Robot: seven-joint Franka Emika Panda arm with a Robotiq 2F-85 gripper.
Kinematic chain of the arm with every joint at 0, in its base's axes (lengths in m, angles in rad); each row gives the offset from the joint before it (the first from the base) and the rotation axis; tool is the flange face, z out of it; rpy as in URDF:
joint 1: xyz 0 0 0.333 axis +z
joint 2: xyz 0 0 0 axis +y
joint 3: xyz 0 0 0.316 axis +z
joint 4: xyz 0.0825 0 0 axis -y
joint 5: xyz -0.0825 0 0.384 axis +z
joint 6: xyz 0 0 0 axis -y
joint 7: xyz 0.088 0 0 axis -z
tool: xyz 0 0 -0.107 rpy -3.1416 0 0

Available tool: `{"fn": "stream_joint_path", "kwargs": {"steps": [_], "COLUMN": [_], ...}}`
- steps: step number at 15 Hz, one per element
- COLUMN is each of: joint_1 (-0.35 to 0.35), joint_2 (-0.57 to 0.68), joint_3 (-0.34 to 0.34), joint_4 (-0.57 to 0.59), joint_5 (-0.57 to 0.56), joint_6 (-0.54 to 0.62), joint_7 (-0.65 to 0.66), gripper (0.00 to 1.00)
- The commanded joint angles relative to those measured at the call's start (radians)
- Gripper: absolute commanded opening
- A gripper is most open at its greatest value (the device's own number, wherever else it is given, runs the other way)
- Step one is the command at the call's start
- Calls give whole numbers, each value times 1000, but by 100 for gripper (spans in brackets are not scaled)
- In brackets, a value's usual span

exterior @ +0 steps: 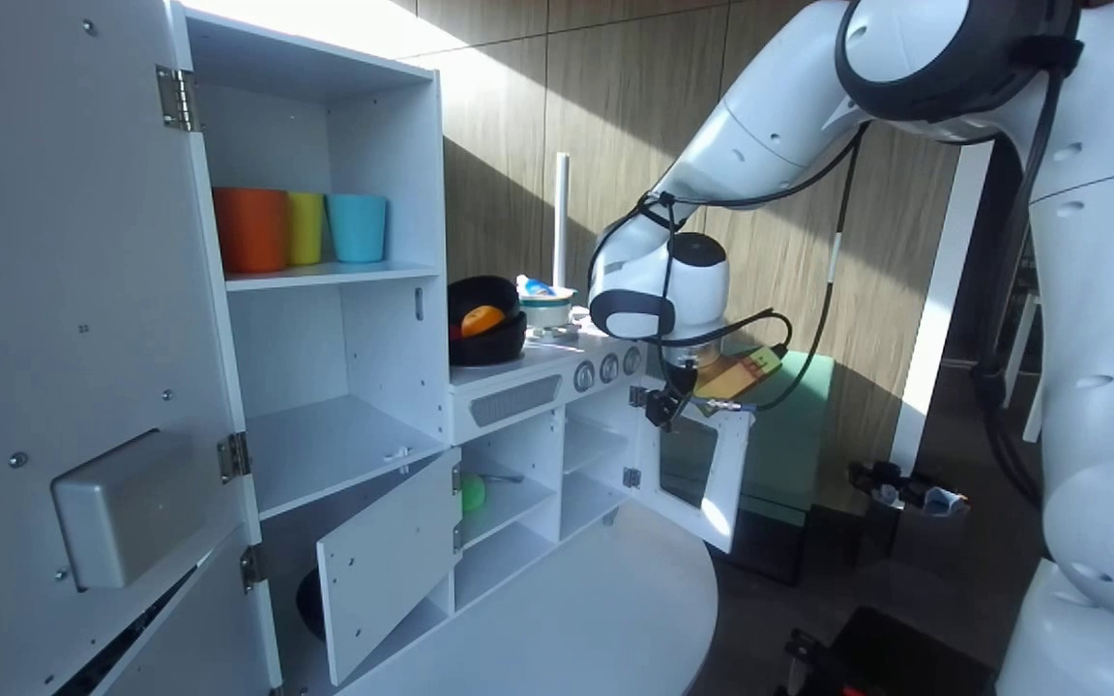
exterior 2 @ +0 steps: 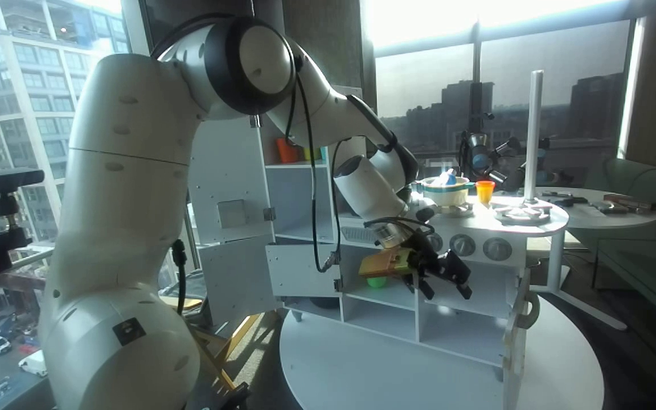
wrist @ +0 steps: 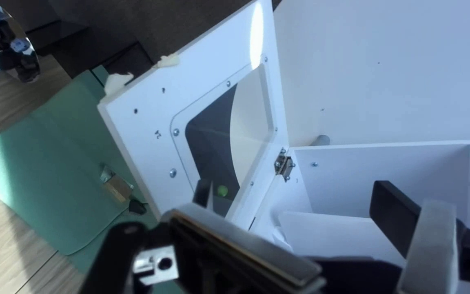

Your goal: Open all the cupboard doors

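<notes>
Leftmost in an exterior view, I have a tall, smooth white panel door [exterior: 64,290] bearing a rounded grey box [exterior: 146,503], swung open above a plain white lower door [exterior: 197,628], also open. Next, a flat rectangular white door [exterior: 393,565] angles outward on metal hinges [exterior: 456,480]; rightmost, a white-framed window door [exterior: 729,464] stands open. Near it, my black gripper [wrist: 294,196] is spread wide, grasping nothing.

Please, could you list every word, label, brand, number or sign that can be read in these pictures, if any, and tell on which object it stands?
None can be read.
Dark square patch on the robot arm: too small to read.
Small mark on the windowed cupboard door: too small to tell if it is writing.
</notes>
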Motion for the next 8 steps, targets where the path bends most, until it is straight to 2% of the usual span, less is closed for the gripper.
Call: {"fn": "stream_joint_path", "kwargs": {"steps": [1,4,7,8], "joint_1": [-19,-16,-12,2], "joint_2": [-196,-327,-437,-492], "joint_3": [48,59,46,37], "joint_4": [-154,-240,-315,-377], "joint_5": [68,112,199,230], "joint_6": [-105,-184,-325,-382], "joint_7": [-96,-153,-217,-235], "gripper": [100,100,100,100]}}
